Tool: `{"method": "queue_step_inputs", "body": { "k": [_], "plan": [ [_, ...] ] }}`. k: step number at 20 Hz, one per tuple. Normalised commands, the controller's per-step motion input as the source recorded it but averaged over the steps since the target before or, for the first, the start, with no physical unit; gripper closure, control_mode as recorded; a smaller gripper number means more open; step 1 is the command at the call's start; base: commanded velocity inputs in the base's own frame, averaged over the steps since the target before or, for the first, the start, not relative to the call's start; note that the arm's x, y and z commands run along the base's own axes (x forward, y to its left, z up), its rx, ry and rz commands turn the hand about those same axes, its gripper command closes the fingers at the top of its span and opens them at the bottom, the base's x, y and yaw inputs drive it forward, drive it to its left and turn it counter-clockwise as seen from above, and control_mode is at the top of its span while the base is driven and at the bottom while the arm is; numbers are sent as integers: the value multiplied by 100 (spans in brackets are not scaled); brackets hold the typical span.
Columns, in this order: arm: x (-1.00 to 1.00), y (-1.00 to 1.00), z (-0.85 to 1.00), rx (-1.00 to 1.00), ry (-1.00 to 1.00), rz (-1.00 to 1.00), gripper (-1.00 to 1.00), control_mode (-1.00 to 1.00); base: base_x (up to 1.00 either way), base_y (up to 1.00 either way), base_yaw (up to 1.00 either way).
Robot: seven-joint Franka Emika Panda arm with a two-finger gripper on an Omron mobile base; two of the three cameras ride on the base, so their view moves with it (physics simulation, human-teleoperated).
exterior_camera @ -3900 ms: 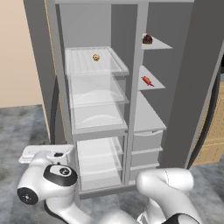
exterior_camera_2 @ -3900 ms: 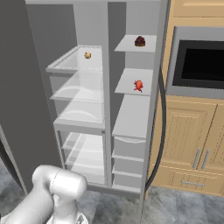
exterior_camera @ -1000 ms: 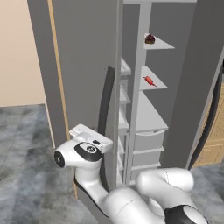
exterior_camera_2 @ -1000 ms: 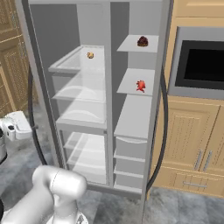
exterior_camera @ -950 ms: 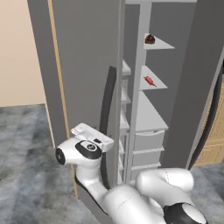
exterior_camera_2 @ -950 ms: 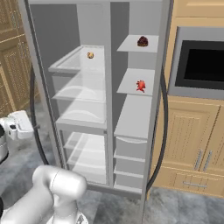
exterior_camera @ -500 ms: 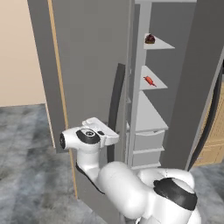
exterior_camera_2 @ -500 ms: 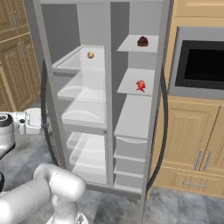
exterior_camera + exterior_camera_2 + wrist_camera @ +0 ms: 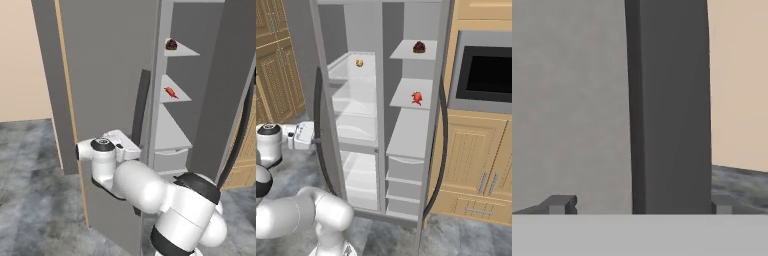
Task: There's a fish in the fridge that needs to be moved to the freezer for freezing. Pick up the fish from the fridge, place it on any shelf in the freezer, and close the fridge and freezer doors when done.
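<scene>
The tiny red-orange fish figure (image 9: pixel 416 97) lies on the middle flat light-grey plank shelf (image 9: pixel 406 93) of the narrow freezer section (image 9: pixel 411 130), right of centre in the right base view; in the left base view the same fish (image 9: pixel 171 93) shows at upper right, well apart from the fingers. The two-finger gripper (image 9: pixel 637 204) is down at the wide flat grey fridge door (image 9: pixel 107 75), which stands partly swung across the wider fridge section (image 9: pixel 356 120) with its clear ribbed glass shelves. In the hand view the dark vertical bar handle (image 9: pixel 669 105) of that door runs up the middle of the frame, and the two dark fingers (image 9: pixel 559 204) rise at the lower left and lower right, spread wide to either side of the bar; they seem to straddle it without touching, though the contact itself is hard to judge. In the left base view the white arm (image 9: pixel 145 187) climbs from the lower right, bends at a bulky elbow and reaches left, with the hand (image 9: pixel 117 149) held level against the door just beside the bar's middle. In the right base view the hand (image 9: pixel 303 135) sits at the left edge, beside the door's edge. A dark red-brown lump (image 9: pixel 419 47) rests on the top freezer shelf, and a round tan speckled ball (image 9: pixel 359 63) on the upper glass shelf.
</scene>
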Motion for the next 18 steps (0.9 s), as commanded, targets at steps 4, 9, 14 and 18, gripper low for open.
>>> {"method": "queue_step_inputs", "body": {
  "k": [4,9,14,18],
  "plan": [
    [52,-90,-4,6,-6,38,-100,-100,0,0,0],
    [35,-76,0,2,0,37,-100,-100,0,0,0],
    [22,-73,0,0,10,39,-100,-100,0,0,0],
    [46,-62,0,1,15,35,-100,-100,0,0,0]
  ]
}}
